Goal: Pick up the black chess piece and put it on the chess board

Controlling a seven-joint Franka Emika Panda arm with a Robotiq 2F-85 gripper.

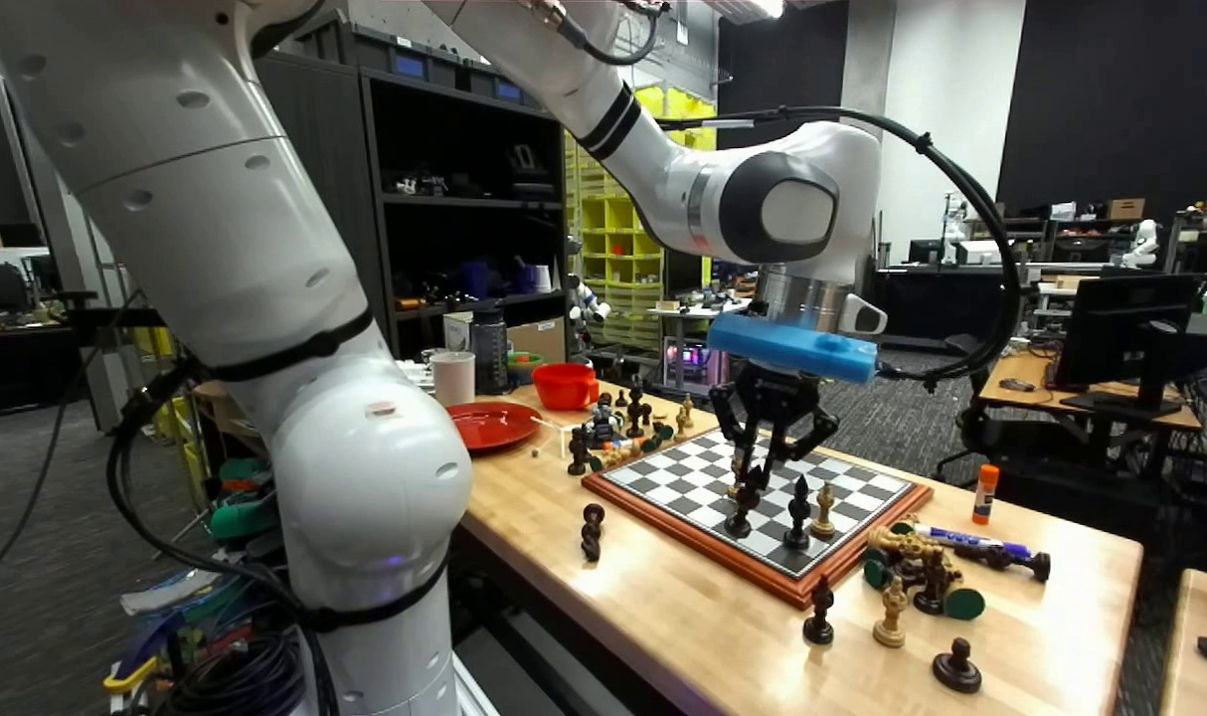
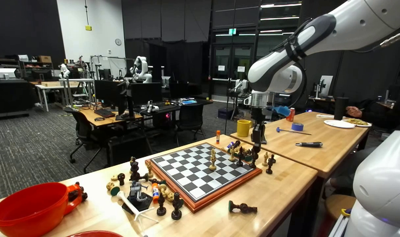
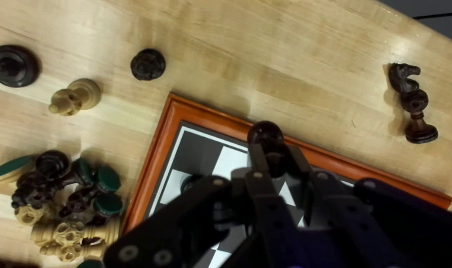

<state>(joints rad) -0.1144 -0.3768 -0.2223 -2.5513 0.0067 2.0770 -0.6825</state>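
The chess board (image 1: 693, 543) lies on the wooden table and also shows in an exterior view (image 2: 183, 169) and the wrist view (image 3: 206, 114). My gripper (image 3: 276, 150) has its fingers on both sides of a black chess piece (image 3: 266, 132), shut on it. The piece is near the board's edge in both exterior views (image 1: 739, 522) (image 2: 253, 163), leaning slightly; I cannot tell whether its base touches the board. Another black piece (image 1: 797, 512) and a pale piece (image 1: 824, 512) stand beside it on the board. A further pale piece (image 2: 213, 159) stands nearer the middle of the board.
A black knight (image 3: 414, 102) lies on the table. A black piece (image 1: 819, 615), a pale piece (image 1: 890, 615) and a black pawn (image 1: 956, 666) stand off the board. A pile of pieces (image 3: 69, 219) lies alongside. A red cup (image 1: 566, 386) and red plate (image 1: 489, 426) stand beyond.
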